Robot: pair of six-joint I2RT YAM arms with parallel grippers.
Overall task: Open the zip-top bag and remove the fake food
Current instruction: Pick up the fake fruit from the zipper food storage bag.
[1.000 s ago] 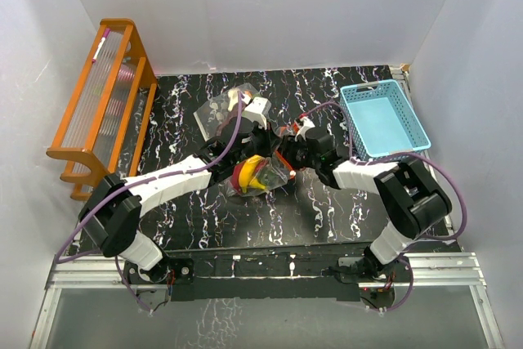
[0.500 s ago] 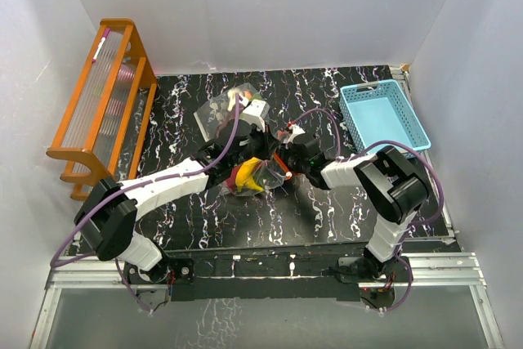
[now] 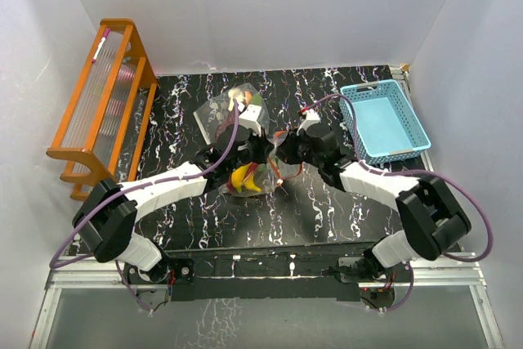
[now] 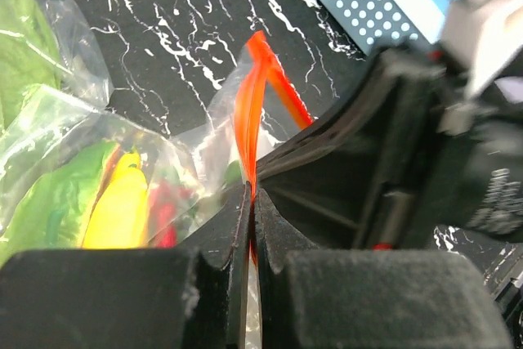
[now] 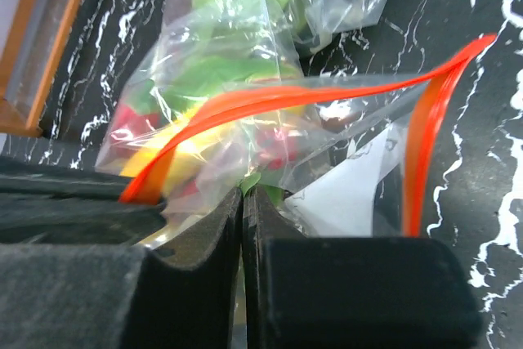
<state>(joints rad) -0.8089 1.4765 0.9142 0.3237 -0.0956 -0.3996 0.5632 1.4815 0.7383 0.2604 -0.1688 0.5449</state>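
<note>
One hand holds a bag of toy food, the other a piece of the food.
From above, the left hand (image 3: 263, 149) and right hand (image 3: 283, 153) meet mid-worktop (image 3: 327, 202) at the zip-top bag (image 3: 245, 176). Left wrist: the left hand is pinched tight on the orange zip edge (image 4: 252, 112), with the banana (image 4: 121, 206) inside. Right wrist: the right hand is pinched tight on a green piece of the fake food (image 5: 204, 79).

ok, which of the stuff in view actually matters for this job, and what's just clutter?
Job:
- zip-top bag, pinched by left gripper
- fake food inside it: yellow banana, red chilli, green leafy piece

Lying about:
- light-blue basket
- orange wooden rack
- second clear bag, untouched
</note>
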